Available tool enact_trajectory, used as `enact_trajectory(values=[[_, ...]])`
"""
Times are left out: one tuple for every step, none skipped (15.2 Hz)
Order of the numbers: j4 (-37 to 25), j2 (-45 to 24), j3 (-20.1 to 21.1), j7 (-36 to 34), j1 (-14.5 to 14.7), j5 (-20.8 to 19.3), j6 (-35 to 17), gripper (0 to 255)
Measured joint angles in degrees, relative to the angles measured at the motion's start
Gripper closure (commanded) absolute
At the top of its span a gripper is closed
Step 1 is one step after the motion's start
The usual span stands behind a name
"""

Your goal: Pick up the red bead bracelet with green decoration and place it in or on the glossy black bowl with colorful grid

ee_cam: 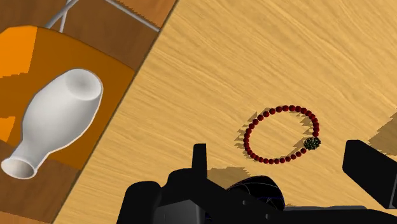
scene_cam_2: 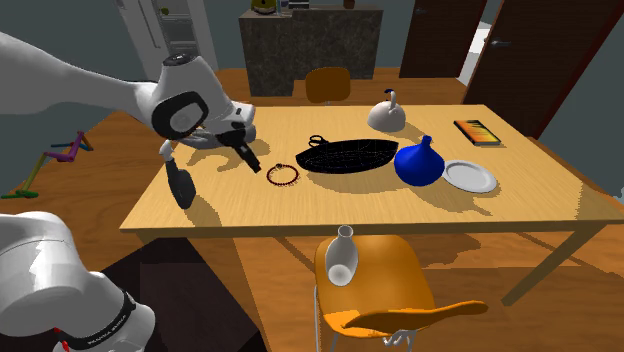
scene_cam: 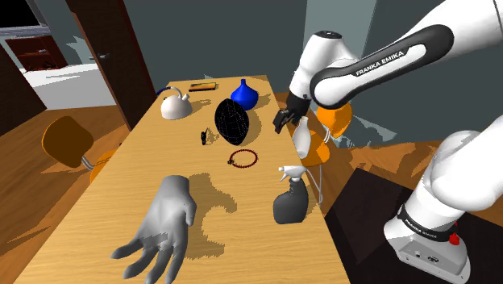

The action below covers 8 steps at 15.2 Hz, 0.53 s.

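Note:
The red bead bracelet (scene_cam: pixel 242 158) (scene_cam_2: pixel 283 174) lies flat on the wooden table (scene_cam: pixel 121 194), with one green bead (ee_cam: pixel 312 144) on its ring (ee_cam: pixel 283 135). The glossy black bowl (scene_cam: pixel 234 121) (scene_cam_2: pixel 348 155) with thin grid lines rests just beyond the bracelet, near the table's middle. My black gripper (scene_cam: pixel 280 123) (scene_cam_2: pixel 250 163) (ee_cam: pixel 286 164) hovers open above the table's edge, a short way above and to the side of the bracelet. Its fingers (ee_cam: pixel 200 156) stand wide apart and touch nothing.
A dark spray bottle (scene_cam: pixel 290 202) and a grey hand model (scene_cam: pixel 161 230) stand nearer the stand. A white kettle (scene_cam: pixel 175 105), blue vase (scene_cam: pixel 244 95), book (scene_cam_2: pixel 477 131) and white plate (scene_cam_2: pixel 470 176) lie past the bowl. A white vase (ee_cam: pixel 54 121) lies on the orange chair (ee_cam: pixel 95 70) beside the table.

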<state>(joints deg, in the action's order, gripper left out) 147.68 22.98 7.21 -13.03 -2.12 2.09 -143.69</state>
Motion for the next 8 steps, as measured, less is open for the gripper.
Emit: enact_trajectory(values=[[-0.5, -2.1, 0.9, -1.2, -0.4, -0.8, -2.0, 0], [-0.8, -4.2, 1.8, -2.5, -0.9, -1.8, -4.2, 0], [-1.2, -6.8, 2.5, -3.7, -1.6, -3.1, -6.7, 0], [-2.1, -9.7, 3.2, -5.1, -2.4, -4.7, -9.0, 0], [-2.7, -12.3, 4.1, -7.0, -3.2, -6.6, -11.3, 0], [-3.6, -14.5, 4.8, -9.0, -4.0, -8.8, -12.9, 0], [-4.7, -16.6, 5.6, -11.4, -4.7, -11.4, -14.3, 0], [-5.4, -19.2, 6.0, -14.1, -5.5, -14.5, -16.2, 0]])
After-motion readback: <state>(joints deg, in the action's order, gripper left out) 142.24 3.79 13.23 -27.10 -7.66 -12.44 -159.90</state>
